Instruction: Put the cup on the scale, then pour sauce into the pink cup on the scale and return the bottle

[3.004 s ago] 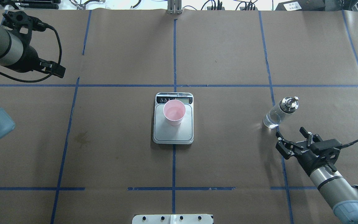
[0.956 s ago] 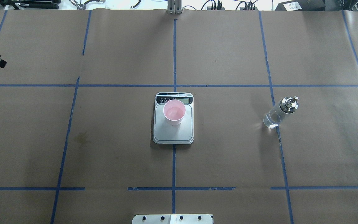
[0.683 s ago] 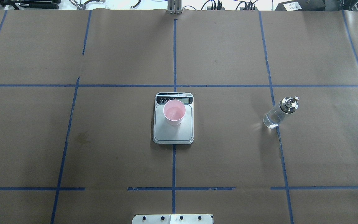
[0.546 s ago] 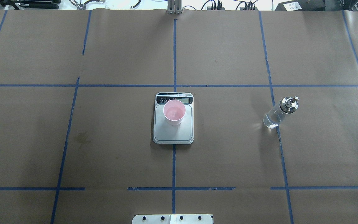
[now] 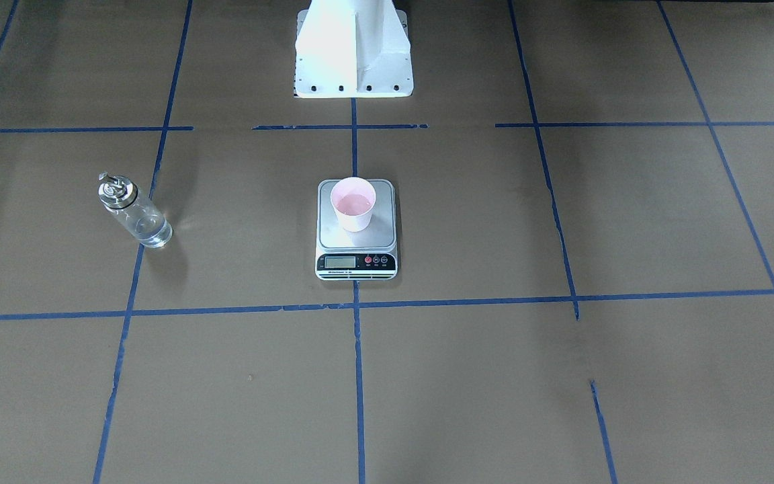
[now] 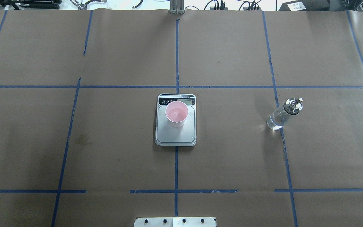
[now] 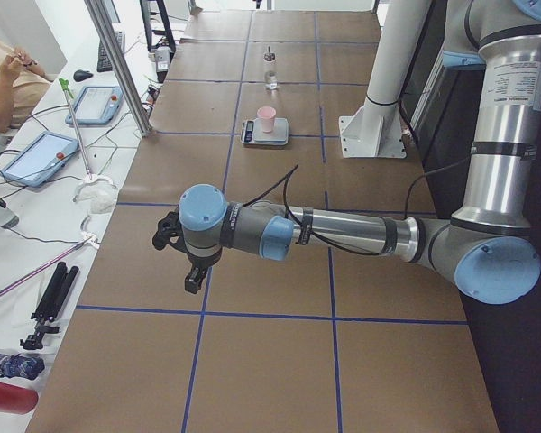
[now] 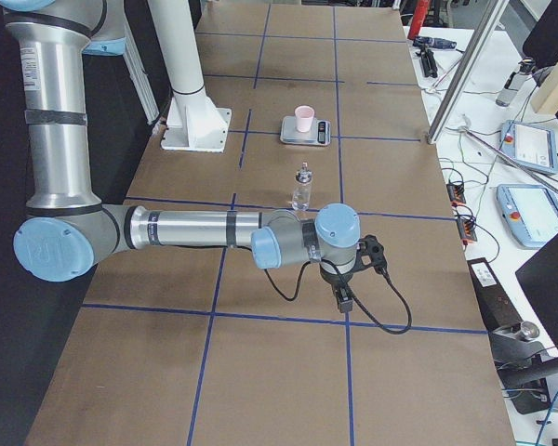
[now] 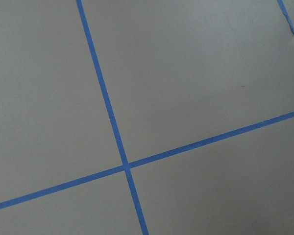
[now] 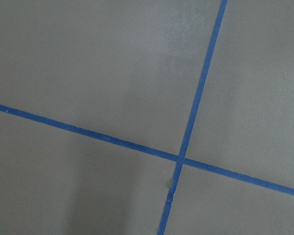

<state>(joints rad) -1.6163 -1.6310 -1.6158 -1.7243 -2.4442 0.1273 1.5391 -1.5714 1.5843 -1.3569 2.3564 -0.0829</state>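
The pink cup (image 6: 176, 114) stands upright on the far part of the scale (image 6: 175, 137), next to its display; a little liquid shows inside it (image 5: 353, 200). The glass bottle (image 6: 280, 115) with its metal spout stands upright on the table to the right of the scale, with clear sauce (image 5: 148, 228) in its lower part. Both arms are outside the overhead and front views. My left gripper (image 7: 167, 236) hovers over the table's left end, and I cannot tell if it is open or shut. My right gripper (image 8: 372, 253) hovers past the bottle at the right end, and I cannot tell its state either.
Brown paper with blue tape lines covers the table (image 6: 232, 157). The robot's white base (image 5: 353, 47) stands at the near middle edge. Operators' side tables with tablets (image 7: 95, 104) and cables lie beyond the far edge. Both wrist views show only paper and tape.
Both arms have drawn back out of the overhead view, the left one leaving last at the left edge. Cup, scale and bottle have not moved.
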